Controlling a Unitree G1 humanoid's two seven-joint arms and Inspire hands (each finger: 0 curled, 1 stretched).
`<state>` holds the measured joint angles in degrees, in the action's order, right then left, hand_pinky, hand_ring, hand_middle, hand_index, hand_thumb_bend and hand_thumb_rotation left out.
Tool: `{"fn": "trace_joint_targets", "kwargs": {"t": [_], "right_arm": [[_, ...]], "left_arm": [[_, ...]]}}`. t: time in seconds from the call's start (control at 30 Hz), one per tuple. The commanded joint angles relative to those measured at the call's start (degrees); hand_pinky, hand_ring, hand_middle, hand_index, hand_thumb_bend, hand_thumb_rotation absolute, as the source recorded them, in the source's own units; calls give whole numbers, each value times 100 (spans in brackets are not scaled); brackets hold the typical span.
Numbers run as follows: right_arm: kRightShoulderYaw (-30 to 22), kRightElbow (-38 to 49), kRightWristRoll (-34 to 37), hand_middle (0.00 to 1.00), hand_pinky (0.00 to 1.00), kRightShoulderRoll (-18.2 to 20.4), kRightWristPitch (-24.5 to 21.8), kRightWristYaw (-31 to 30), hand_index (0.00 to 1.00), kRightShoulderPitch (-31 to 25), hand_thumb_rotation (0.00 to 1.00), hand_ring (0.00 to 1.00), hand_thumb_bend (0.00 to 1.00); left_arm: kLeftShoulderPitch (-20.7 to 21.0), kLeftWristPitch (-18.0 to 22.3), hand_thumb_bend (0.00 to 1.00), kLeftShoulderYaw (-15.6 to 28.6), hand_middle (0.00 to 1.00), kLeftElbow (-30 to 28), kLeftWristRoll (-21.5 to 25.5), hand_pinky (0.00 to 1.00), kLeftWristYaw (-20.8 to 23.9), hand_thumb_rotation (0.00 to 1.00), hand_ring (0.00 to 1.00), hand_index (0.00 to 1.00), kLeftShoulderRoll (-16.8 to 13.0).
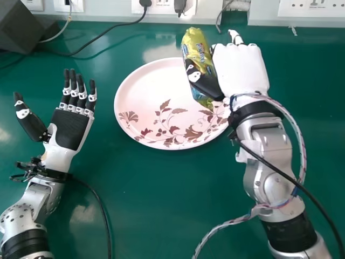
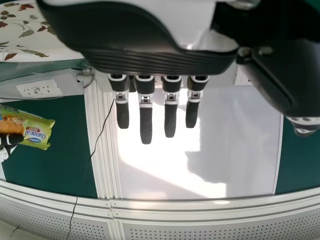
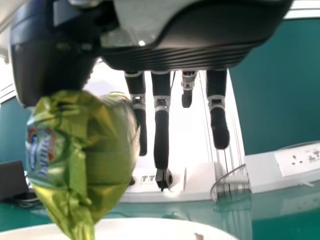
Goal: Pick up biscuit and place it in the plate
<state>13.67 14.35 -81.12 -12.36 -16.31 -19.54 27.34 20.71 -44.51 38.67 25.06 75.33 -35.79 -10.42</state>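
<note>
We had the biscuit packet [image 1: 197, 51] in our right hand [image 1: 241, 67], right of centre in the upper part of the head view, pinched between the thumb [image 1: 204, 81] and the fingers, most of which were bent with small gaps between them. The packet stood on end with a slight lean, its lower end in front of the right part of the plate [image 1: 128, 100], its upper end past the far rim in the picture. Whether it touched the plate, we could not tell.

Our left hand [image 1: 70, 129] lay idle at the left of the frame, palm up, fingers straight and a little spread, above the green table [image 1: 153, 199].

We judged the pick-up done and the placing in hand. The next move called for bringing the packet in toward the middle of the plate, lowering it, then easing the thumb away. Let go there, it might have tipped over the rim.
</note>
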Motion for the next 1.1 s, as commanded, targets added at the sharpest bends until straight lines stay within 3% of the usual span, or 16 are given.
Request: {"fn": "trace_joint_targets", "kwargs": {"t": [0.0,0.37,0.63,1.07], "right_arm": [[59,-93,104,40,22,-78,63,187,49,59,7,32,50],[193,-597,652,40,22,-371,343,766,49,114,7,32,50],[254,-1087,1295,40,22,-698,830,1141,49,166,7,33,50],[381,-1658,2048,40,22,-967,1268,1267,49,269,7,32,50]], "left_arm": [[-185,-11,98,-5,85,109,-91,85,-30,38,76,89,34],[-160,-26,98,-22,85,133,-114,87,-99,37,76,91,25],[-141,-6,96,-28,86,185,-180,90,-187,36,79,92,7],[-173,9,93,-1,89,138,-152,89,-118,35,82,94,43]]}}
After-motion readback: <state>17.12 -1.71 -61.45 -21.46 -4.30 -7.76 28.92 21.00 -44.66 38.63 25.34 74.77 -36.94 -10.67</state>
